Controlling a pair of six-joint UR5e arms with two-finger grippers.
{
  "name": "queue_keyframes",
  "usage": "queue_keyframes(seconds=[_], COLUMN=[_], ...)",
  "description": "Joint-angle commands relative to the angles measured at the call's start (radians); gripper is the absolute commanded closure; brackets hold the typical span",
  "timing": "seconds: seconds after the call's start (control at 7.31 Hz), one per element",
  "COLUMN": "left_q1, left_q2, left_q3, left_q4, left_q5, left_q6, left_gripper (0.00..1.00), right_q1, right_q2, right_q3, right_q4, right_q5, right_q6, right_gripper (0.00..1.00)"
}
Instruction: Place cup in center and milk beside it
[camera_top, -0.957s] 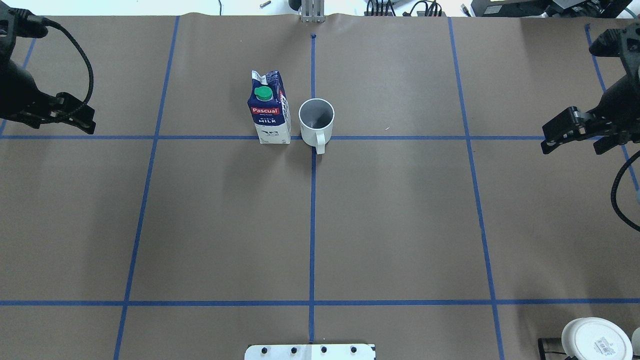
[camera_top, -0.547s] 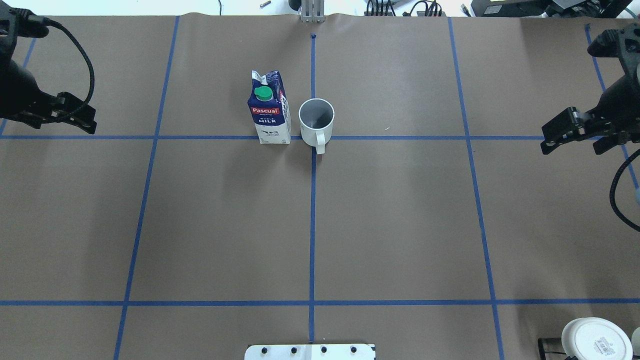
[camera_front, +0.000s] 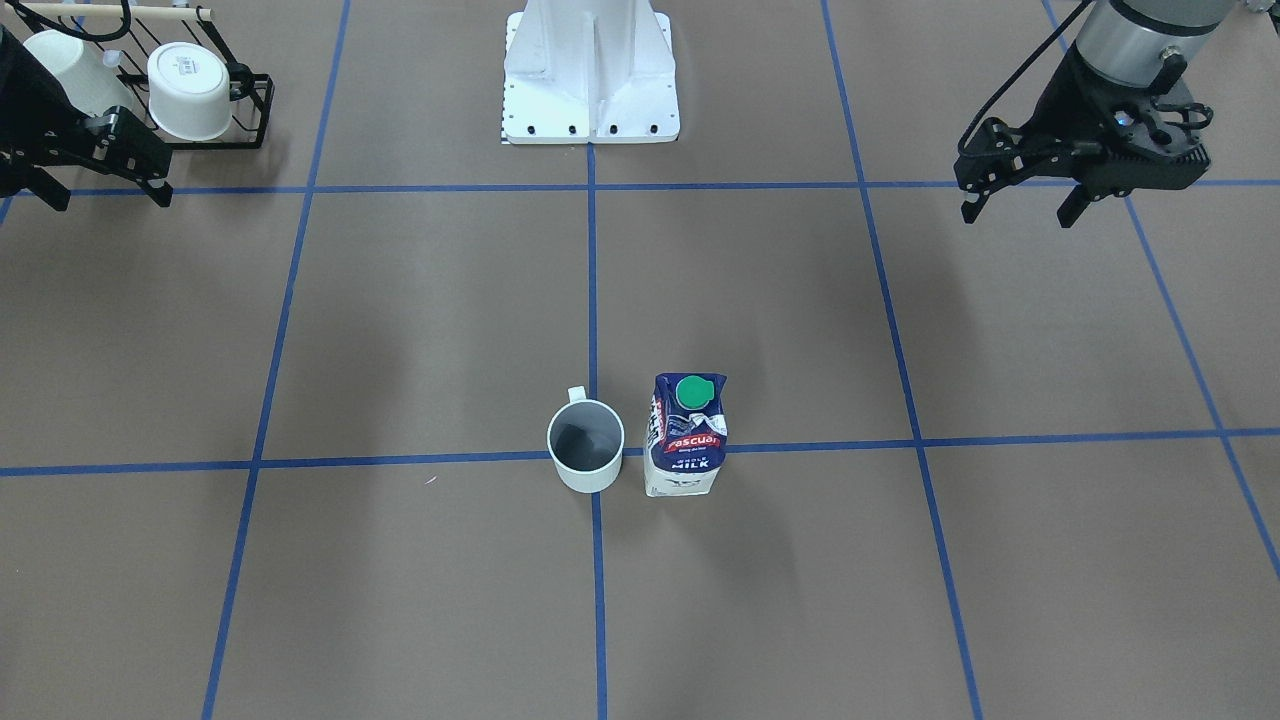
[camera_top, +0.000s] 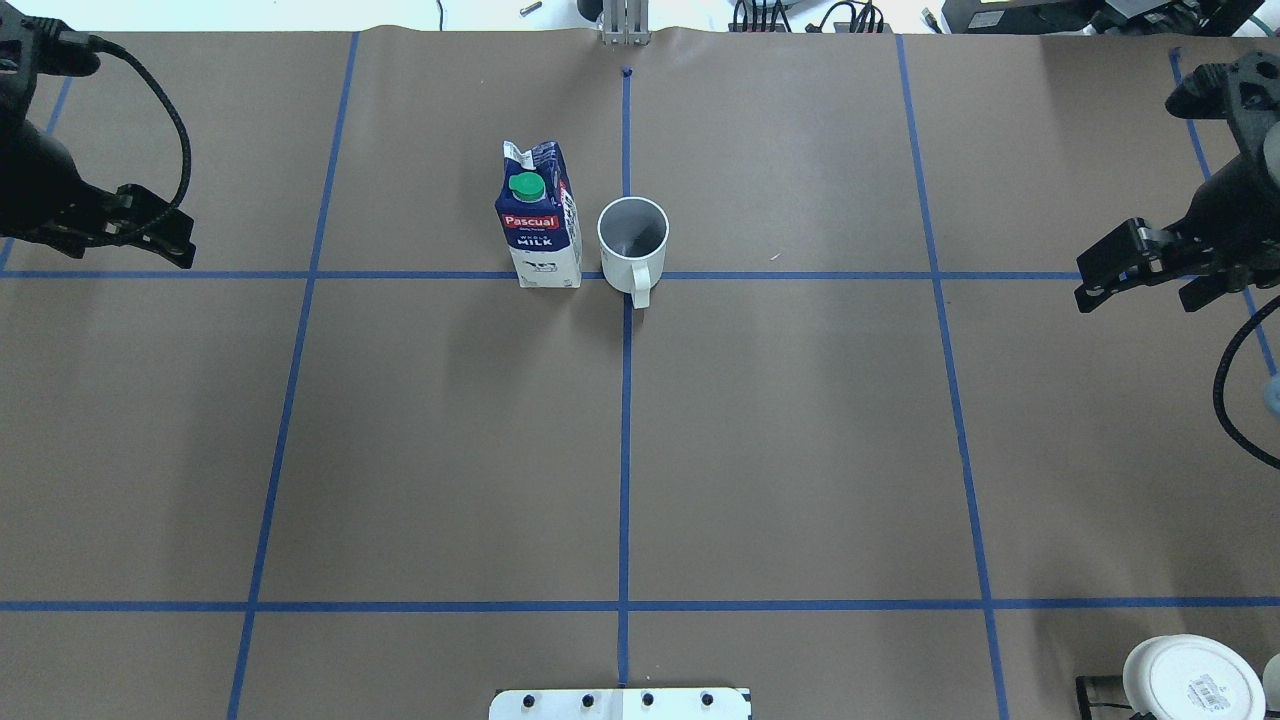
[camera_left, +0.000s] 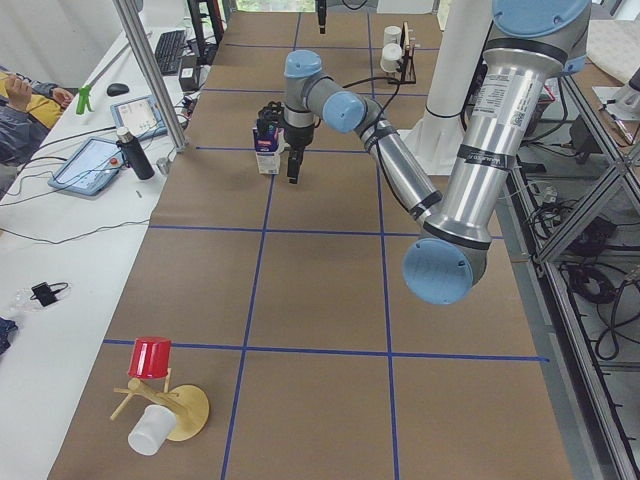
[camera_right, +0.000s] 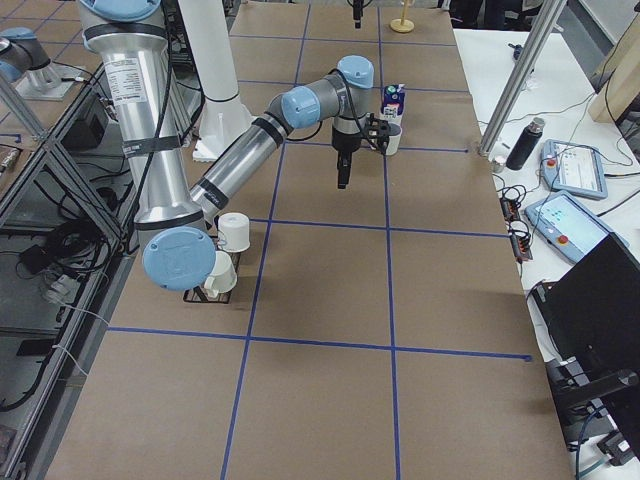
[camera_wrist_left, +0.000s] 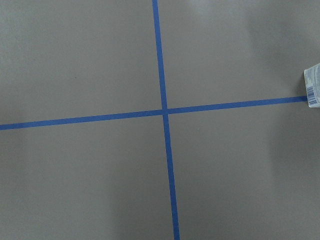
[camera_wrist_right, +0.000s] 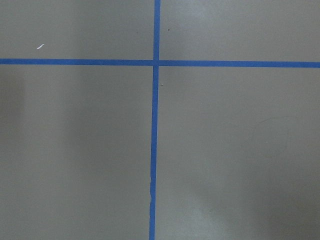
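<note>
From across the table, I am seeing the cup (camera_front: 585, 448) sitting upright over the center, where the blue tape lines (camera_front: 594, 300) cross, with the milk (camera_front: 688, 435) standing just beside it and a sliver of gap between them. My left gripper (camera_front: 1017, 212) and right gripper (camera_front: 108, 190) are both hanging empty with fingers spread, well apart from the pair. I am judging the step in hand an approach. To do it well I am keeping both arms high and moving slightly inward, never sweeping over the carton, which looks tall and easy to tip, and I am keeping the right arm off the mug rack (camera_front: 255, 100). From overhead, the mug's handle is pointing toward my base and the carton is on my left of it. In the side views each gripper is hovering above the paper. My left wrist camera is catching only a corner of the carton at its edge, and my right wrist camera only tape. Against the earlier overhead frames, cup and milk are sitting unmoved, while my right gripper is drifting slightly inward and my left is barely shifting.
</note>
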Motion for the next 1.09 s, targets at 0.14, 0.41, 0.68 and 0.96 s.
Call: queue_keyframes(seconds=[0.14,0.41,0.68,0.96], left_q1=[0.002,0.006,0.011,0.011], left_q2=[0.000,-0.002,-0.006,-0.011], left_q3=[0.002,-0.003,0.017,0.018], left_q4=[-0.002,-0.003,-0.005,-0.005], left_q5=[0.001,0.000,0.001,0.001], left_q6=[0.000,-0.005,-0.002,-0.002], left_gripper=[0.02,0.02,0.02,0.02], right_q1=[-0.009,-0.011,-0.011,-0.011], right_q2=[0.000,0.000,0.002,0.005], right_q3=[-0.002,-0.009,-0.012,-0.014], right_q4=[0.002,0.004,0.005,0.005], right_q5=[-0.008,-0.008,0.000,-0.002], right_q6=[0.000,0.000,0.002,0.000], right_gripper=[0.00,0.00,0.00,0.00])
